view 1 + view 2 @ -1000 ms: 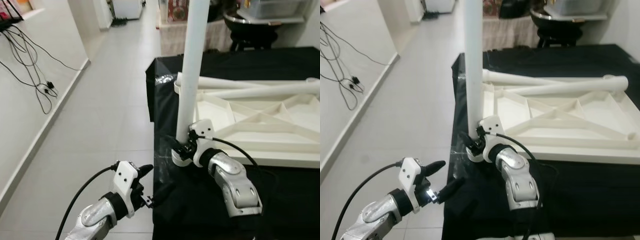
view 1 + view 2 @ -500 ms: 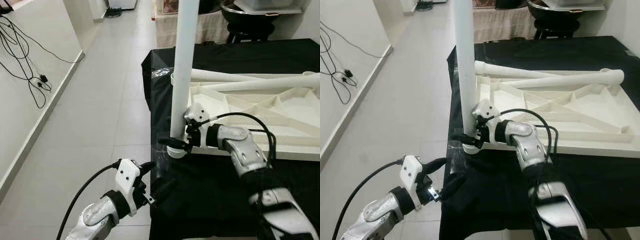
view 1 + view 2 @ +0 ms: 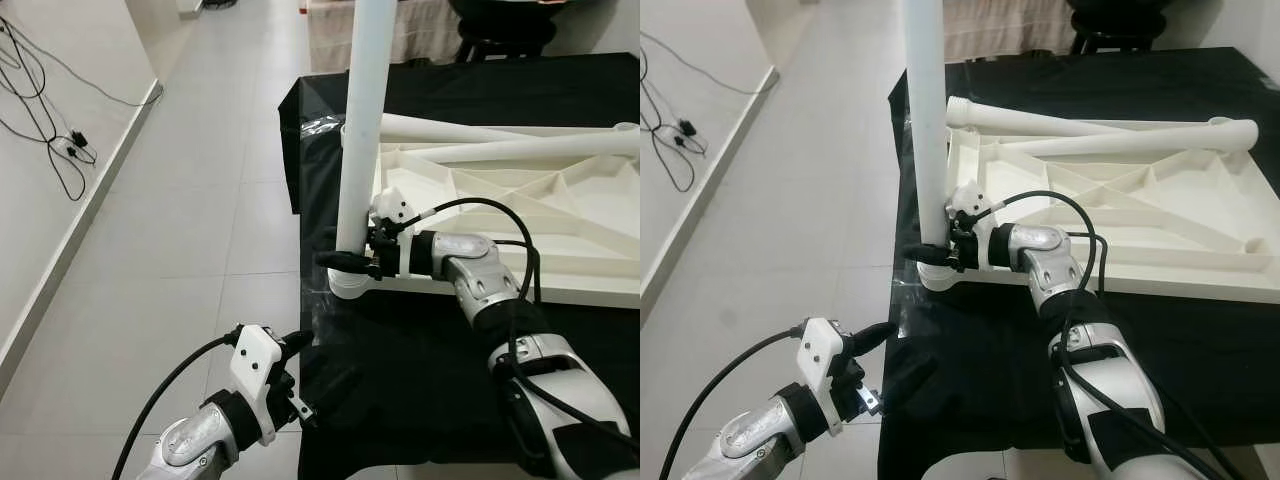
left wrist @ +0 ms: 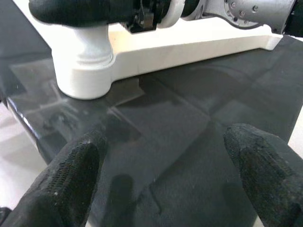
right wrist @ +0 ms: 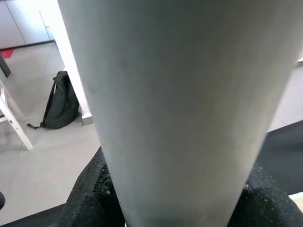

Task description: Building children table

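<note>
A white children's table top (image 3: 520, 210) lies upside down on a black-covered table (image 3: 420, 380). One white leg (image 3: 362, 120) stands upright in the near-left corner socket (image 3: 348, 286). My right gripper (image 3: 344, 262) is shut on this leg just above the socket; in the right wrist view the leg (image 5: 180, 94) sits between the black fingers (image 5: 90, 194). Two more legs (image 3: 500, 142) lie across the far side of the top. My left gripper (image 3: 895, 355) hangs open by the table's near-left corner, below the socket (image 4: 83, 71), with its fingertips (image 4: 71, 175) wide apart and nothing between them.
Grey tiled floor (image 3: 180, 230) stretches along the table's left side. Black cables (image 3: 50, 150) hang down the left wall. A cloth-covered piece of furniture (image 3: 330, 30) stands beyond the table's far end. A dark backpack (image 5: 59, 106) rests on the floor.
The head view has shifted forward and down. My right forearm has swung out to the right and now lies level over the table top, gripper still on the leg. Left gripper stays open.
</note>
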`<state>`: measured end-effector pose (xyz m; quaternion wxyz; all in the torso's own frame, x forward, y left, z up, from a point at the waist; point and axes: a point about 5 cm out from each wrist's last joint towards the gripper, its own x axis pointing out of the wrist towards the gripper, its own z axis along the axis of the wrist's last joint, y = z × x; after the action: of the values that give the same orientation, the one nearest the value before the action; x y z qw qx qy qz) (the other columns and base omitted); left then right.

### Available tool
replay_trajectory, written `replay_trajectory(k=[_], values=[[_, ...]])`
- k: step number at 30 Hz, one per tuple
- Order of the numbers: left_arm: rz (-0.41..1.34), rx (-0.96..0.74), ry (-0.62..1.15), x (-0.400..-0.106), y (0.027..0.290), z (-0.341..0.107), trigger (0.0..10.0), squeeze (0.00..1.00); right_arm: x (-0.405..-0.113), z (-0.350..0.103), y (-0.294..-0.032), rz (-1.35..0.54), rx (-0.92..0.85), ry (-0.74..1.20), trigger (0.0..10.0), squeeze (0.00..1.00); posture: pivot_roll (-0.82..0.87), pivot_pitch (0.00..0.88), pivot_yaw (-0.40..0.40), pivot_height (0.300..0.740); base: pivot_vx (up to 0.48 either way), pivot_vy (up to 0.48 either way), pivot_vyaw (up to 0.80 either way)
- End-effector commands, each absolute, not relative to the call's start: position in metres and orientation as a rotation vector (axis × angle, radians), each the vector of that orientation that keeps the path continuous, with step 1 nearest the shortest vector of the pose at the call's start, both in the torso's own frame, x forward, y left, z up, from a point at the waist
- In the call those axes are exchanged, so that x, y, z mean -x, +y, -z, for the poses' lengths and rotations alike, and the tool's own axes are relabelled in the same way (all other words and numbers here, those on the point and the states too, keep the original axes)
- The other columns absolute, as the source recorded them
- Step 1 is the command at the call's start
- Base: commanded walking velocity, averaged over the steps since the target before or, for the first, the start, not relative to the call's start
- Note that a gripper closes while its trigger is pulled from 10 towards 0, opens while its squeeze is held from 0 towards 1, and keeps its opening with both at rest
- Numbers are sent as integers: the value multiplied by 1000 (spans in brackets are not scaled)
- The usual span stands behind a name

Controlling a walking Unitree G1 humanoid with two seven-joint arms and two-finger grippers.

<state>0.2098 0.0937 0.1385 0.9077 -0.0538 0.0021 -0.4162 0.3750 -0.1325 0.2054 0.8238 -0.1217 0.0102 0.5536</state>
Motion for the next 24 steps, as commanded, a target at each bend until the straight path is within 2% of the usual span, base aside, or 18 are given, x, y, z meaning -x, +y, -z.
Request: replay_trajectory(k=[1, 4, 7, 9, 10, 11, 12, 16, 17, 18, 24], values=[[867, 111, 40, -207, 97, -134, 10000, 0, -372, -196, -137, -1181, 217, 46, 0, 0, 20, 230, 66, 740, 0, 0, 0], [870, 111, 43, -207, 97, -133, 10000, 0, -370, -198, -143, -1144, 226, 12, 0, 0, 4, 225, 64, 740, 0, 0, 0], [872, 113, 46, -207, 98, -132, 10000, 0, -358, -193, -157, -963, 245, -29, 0, 0, -13, 223, 56, 740, 0, 0, 0], [871, 113, 47, -207, 99, -132, 10000, 0, -349, -178, -157, -591, 206, -41, 0, 0, -27, 219, 42, 740, 0, 0, 0], [870, 113, 48, -207, 100, -131, 10000, 0, -345, -175, -158, -487, 195, -44, 0, 0, -34, 219, 41, 740, 0, 0, 0], [870, 113, 48, -207, 100, -131, 10000, 0, -345, -175, -158, -487, 195, -44, 0, 0, -34, 219, 41, 740, 0, 0, 0], [867, 118, 48, -210, 102, -132, 10000, 0, -305, -142, -134, -359, 233, 17, 0, 0, -46, 225, 70, 740, 0, 0, 0], [870, 118, 49, -211, 103, -131, 10000, 0, -286, -130, -120, -320, 230, 46, 0, 0, -53, 218, 71, 740, 0, 0, 0], [878, 112, 56, -214, 103, -128, 10000, 0, -299, -133, -123, -311, 252, 31, 0, 0, -51, 175, 72, 740, 0, 0, 0], [883, 109, 58, -215, 102, -127, 10000, 0, -303, -135, -126, -303, 258, 29, 0, 0, -50, 168, 71, 740, 0, 0, 0], [862, 110, 48, -220, 104, -126, 10000, 0, -307, -141, -120, -289, 262, 44, 0, 0, -42, 154, 63, 740, 0, 0, 0]])
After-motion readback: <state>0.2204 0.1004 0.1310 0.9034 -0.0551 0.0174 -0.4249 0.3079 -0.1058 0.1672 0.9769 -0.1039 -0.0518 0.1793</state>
